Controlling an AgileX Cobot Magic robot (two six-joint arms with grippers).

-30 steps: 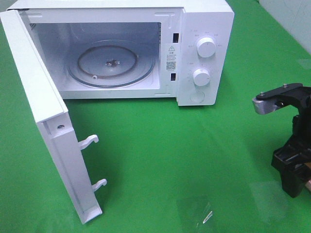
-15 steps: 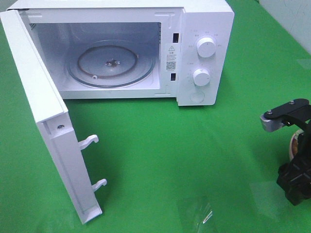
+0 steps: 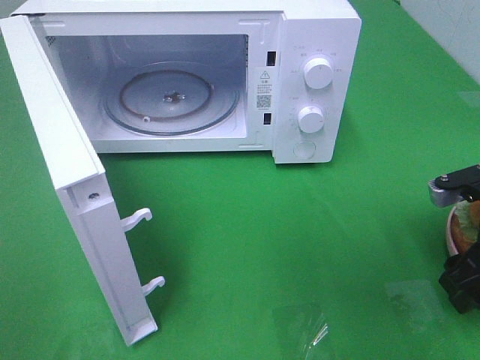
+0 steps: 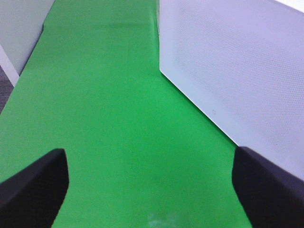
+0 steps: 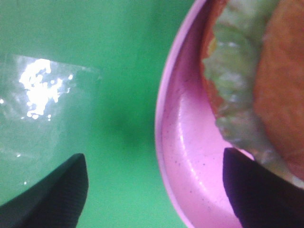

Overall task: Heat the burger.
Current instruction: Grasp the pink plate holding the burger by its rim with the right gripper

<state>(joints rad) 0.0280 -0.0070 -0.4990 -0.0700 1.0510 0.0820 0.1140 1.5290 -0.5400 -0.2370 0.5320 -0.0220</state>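
Pink plate (image 5: pixel 185 142) rim between wide-open, empty right gripper (image 5: pixel 154 190) jaws; burger (image 5: pixel 266 71) on it beside one finger. Lowered over the plate within the last second, likely readying a rim grasp toward the open microwave (image 3: pixel 330 45).

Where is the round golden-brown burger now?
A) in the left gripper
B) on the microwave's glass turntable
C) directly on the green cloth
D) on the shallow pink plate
D: the round golden-brown burger with green lettuce rests on the shallow pink plate, while the round glass turntable in the open white microwave holds nothing.
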